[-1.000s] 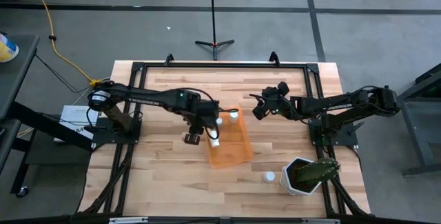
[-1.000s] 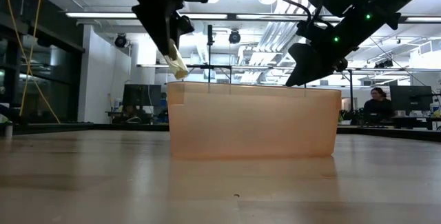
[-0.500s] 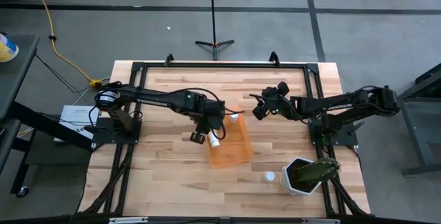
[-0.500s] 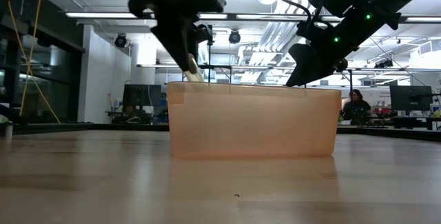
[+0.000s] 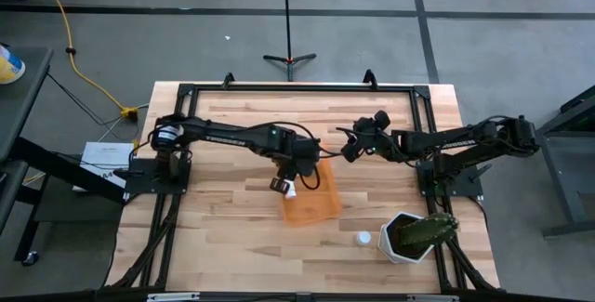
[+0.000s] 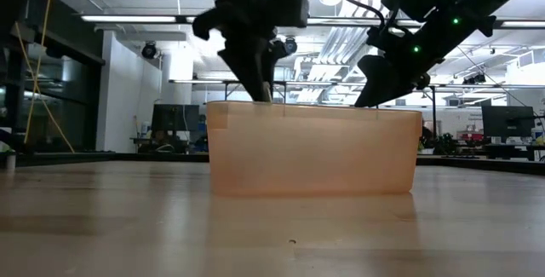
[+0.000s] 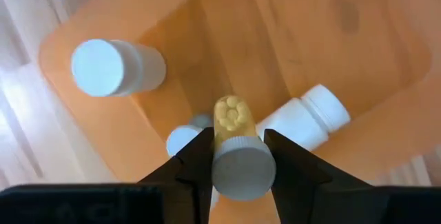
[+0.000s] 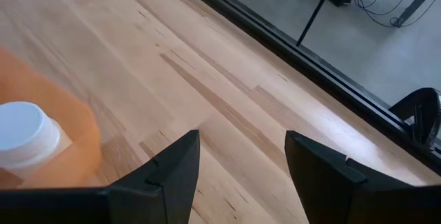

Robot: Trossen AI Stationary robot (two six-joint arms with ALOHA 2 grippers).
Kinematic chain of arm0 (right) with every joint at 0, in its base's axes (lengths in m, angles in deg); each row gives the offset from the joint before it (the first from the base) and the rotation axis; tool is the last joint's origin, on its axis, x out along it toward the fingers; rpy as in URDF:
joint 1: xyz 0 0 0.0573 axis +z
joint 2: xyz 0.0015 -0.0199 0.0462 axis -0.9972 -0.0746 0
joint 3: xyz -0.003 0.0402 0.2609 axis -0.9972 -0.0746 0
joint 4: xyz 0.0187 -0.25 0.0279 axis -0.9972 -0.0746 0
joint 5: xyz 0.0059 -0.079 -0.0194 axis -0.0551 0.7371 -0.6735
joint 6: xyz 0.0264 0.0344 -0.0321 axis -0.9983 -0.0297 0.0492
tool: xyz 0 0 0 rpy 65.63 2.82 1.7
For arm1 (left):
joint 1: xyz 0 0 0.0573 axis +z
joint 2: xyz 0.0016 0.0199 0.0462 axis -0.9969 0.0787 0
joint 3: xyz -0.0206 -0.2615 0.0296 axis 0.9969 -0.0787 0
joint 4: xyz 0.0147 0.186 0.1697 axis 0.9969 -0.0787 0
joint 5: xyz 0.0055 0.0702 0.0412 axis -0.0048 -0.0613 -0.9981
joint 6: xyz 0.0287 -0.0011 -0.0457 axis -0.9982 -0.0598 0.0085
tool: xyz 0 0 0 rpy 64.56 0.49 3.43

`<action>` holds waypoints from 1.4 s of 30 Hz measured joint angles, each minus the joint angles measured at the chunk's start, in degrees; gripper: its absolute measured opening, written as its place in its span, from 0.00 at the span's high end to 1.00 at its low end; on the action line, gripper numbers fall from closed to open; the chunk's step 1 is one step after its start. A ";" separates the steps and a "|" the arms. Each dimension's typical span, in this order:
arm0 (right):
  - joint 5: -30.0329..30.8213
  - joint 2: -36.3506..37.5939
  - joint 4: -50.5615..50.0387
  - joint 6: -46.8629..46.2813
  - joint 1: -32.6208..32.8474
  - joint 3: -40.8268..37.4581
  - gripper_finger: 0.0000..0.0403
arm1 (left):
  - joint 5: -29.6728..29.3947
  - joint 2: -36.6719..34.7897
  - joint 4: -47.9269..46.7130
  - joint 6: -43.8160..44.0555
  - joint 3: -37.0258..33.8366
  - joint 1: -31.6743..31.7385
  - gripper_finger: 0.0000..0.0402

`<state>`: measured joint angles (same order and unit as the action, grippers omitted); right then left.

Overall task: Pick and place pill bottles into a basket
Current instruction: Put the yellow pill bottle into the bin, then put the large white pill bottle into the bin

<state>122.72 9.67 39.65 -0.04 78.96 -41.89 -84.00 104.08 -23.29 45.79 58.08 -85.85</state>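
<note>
The orange basket (image 5: 316,202) stands mid-table; it also shows in the low view (image 6: 311,149). My left gripper (image 5: 288,187) hangs over the basket's left end, shut on a white pill bottle (image 7: 238,162). Three more bottles lie inside the basket: one (image 7: 117,67) near a corner, one (image 7: 308,117) on its side, one (image 7: 182,141) half hidden behind a finger. Another bottle (image 5: 361,239) stands on the table beside the pot. My right gripper (image 5: 349,149) is open and empty, above the table just right of the basket's far end. My left gripper pinches the bottle's body just below the cap (image 7: 238,145) between its two fingers (image 7: 196,162). The fingers come from above, slanting down into the basket. The bottle is lifted clear, its cap toward the wrist and its yellowish bottom (image 7: 231,114) pointing down at the basket floor.
A white pot with a green plant (image 5: 412,234) stands at the table's near right corner. A black frame (image 5: 297,88) runs along the table's edges. Bare wood lies left of and in front of the basket.
My left gripper has carried the bottle toward the table's right edge and a little down, from beside the basket's left wall to over its inside. The bottle stays pinched in the fingers. The basket has not moved.
</note>
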 joint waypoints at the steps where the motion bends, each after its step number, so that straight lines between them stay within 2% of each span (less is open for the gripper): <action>1: -0.02 0.00 -0.10 0.01 0.00 -0.01 0.49 | -0.01 0.53 -0.07 -0.27 0.02 0.00 0.62; 6: -0.04 0.00 -0.23 0.03 -0.01 -0.02 0.49 | -0.01 3.05 -0.07 -0.46 0.14 -0.02 0.58; 16: -0.07 0.00 -0.26 0.05 0.00 -0.02 0.49 | -0.02 5.55 1.35 -2.22 0.13 -0.02 0.62; 26: -0.50 0.00 -0.26 0.01 0.00 -0.04 0.49 | 0.17 6.18 1.22 -3.01 0.11 -0.02 0.51; 32: -0.81 0.00 -0.18 0.03 -0.01 -0.04 0.49 | -1.26 6.13 -1.01 -3.12 2.11 -0.01 0.49; 36: -0.83 0.00 -0.08 -0.07 0.00 -0.04 0.49 | -0.18 4.21 -2.13 -2.07 4.42 0.76 0.52; 42: -1.56 0.00 0.25 -1.50 0.00 -0.04 0.49 | 3.23 -3.04 -5.15 -0.76 4.29 2.31 0.58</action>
<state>121.15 9.67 39.91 -1.55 78.96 -41.93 -80.77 101.04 -28.44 45.03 62.37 -83.54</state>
